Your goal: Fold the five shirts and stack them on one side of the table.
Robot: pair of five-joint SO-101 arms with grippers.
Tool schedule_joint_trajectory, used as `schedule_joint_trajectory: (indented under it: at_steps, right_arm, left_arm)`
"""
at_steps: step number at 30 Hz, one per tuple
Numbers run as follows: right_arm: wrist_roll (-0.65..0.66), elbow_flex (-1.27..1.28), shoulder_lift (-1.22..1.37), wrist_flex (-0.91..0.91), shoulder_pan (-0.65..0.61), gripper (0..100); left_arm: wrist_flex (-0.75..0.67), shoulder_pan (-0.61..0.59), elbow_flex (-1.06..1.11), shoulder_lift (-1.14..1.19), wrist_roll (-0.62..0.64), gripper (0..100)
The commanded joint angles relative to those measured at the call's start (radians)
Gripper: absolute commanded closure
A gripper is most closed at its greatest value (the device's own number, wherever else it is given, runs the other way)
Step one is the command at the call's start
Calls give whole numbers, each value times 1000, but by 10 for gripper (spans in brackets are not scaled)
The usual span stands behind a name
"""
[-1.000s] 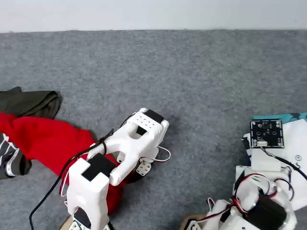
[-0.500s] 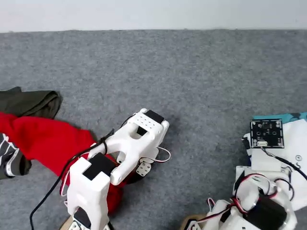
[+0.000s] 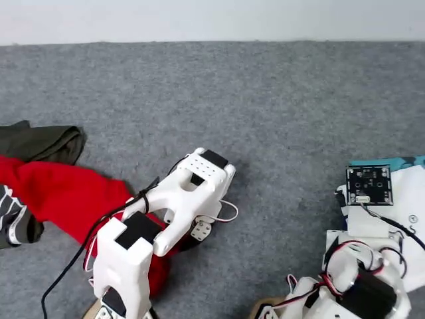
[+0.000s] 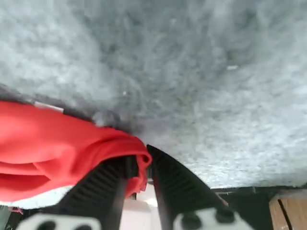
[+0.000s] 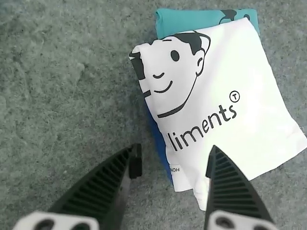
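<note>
Left tool (image 4: pixel 140 160) pinches a fold of the red shirt (image 4: pixel 53 143); right tool (image 5: pixel 175 158) hangs spread above the folded stack.
The red shirt lies crumpled on the grey carpet (image 3: pixel 265 100) at the left arm's side. It touches a dark olive shirt (image 3: pixel 40 143) and a striped shirt (image 3: pixel 13 226), and has a small white tag on its edge (too small to read). At the right arm's side, a folded white shirt (image 5: pixel 220 86) lies on top of a teal shirt (image 5: pixel 192 19). The white shirt has a black cartoon face, a line of black lettering with a small circled mark, and a tiny printed hem tag.
</note>
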Motion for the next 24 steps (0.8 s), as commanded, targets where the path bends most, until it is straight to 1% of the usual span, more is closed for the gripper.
schedule_joint_trajectory:
  at_steps: [1, 3, 5, 8, 12, 14, 17, 21, 24]
  right_arm:
    - [-9, 0, -2, 7, 1, 772]
    - [-9, 0, -2, 7, 1, 772]
    - [-9, 0, -2, 7, 1, 772]
    - [-9, 0, -2, 7, 1, 772]
    - [-9, 0, -2, 7, 1, 772]
    - [-9, 0, -2, 7, 1, 772]
    - [-9, 0, -2, 7, 1, 772]
    - [-9, 0, -2, 7, 1, 772]
    - [-9, 0, -2, 7, 1, 772]
  left_arm:
    - [23, 6, -59, -18, 9, 987]
    - [23, -8, -93, -18, 9, 987]
    - [21, -52, -145, -17, 9, 987]
    - [20, -163, -275, -8, 9, 987]
    - [21, -347, -447, -12, 9, 987]
    - [21, -434, -510, -15, 9, 987]
    - [23, -532, -584, -17, 8, 987]
    - [23, -588, -631, -17, 5, 987]
    - [23, -574, -668, -17, 5, 987]
